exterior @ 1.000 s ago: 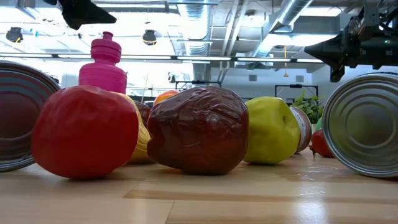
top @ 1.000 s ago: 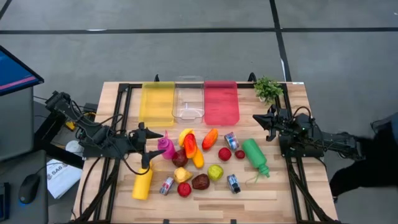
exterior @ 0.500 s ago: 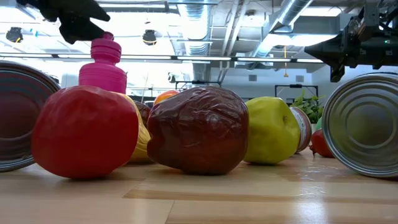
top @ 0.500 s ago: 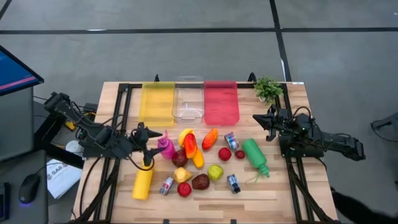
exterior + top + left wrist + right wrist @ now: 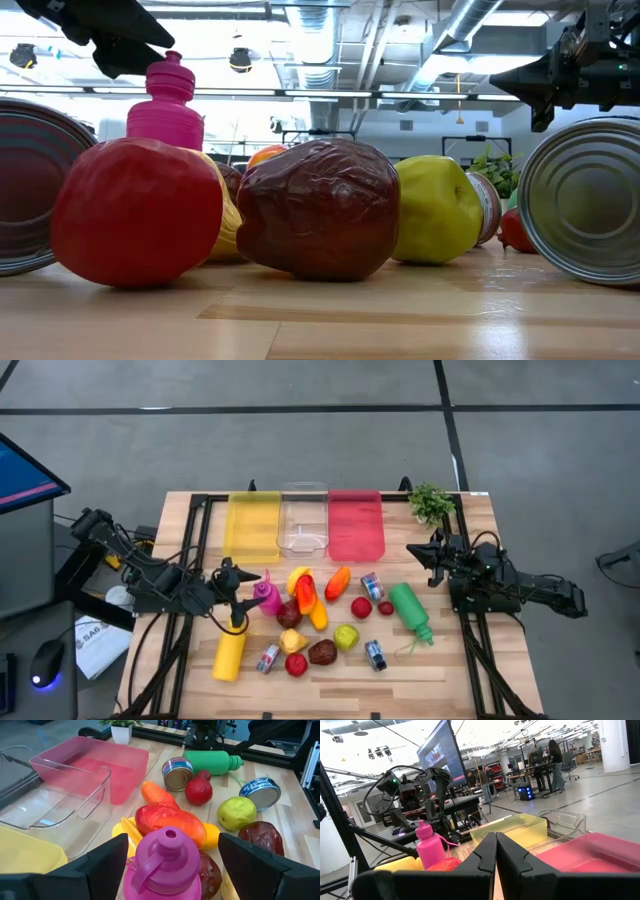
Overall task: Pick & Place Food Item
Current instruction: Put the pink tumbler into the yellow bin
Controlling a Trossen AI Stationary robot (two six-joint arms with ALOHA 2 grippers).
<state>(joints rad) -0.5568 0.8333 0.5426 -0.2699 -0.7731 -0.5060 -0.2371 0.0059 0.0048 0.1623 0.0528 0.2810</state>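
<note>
left gripper [image 5: 170, 865] fingers apart, one each side of pink bottle [image 5: 266, 596] standing left of the food pile | lower around its body, centre, close gently | right gripper [image 5: 419, 551] closed, waiting at right edge

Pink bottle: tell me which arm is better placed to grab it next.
Left. Its hand is open with a finger on each side of the pink bottle. The right hand is shut, across the table beyond the green bottle.
</note>
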